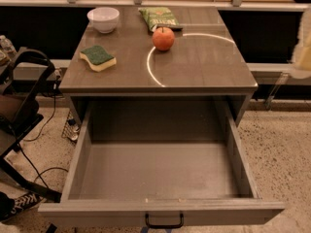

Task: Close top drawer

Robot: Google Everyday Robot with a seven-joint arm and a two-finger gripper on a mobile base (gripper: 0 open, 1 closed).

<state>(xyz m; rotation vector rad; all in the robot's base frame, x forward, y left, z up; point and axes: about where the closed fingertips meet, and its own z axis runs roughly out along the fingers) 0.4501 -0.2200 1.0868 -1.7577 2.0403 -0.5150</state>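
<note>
The top drawer (160,178) is a big, deep grey box. It is pulled far out from under the table (204,72), toward the camera. Its grey floor and walls show. It has one small black handle (164,221) in the middle of its front, and the whole front shows.

On the table are one white bowl (103,19), one green and yellow sponge (98,58), one red apple (163,38) and one green bag (157,18).

The gripper (303,50) is only a pale blur at the right edge, well apart from the drawer. I cannot tell if it is spread or pressed together.
</note>
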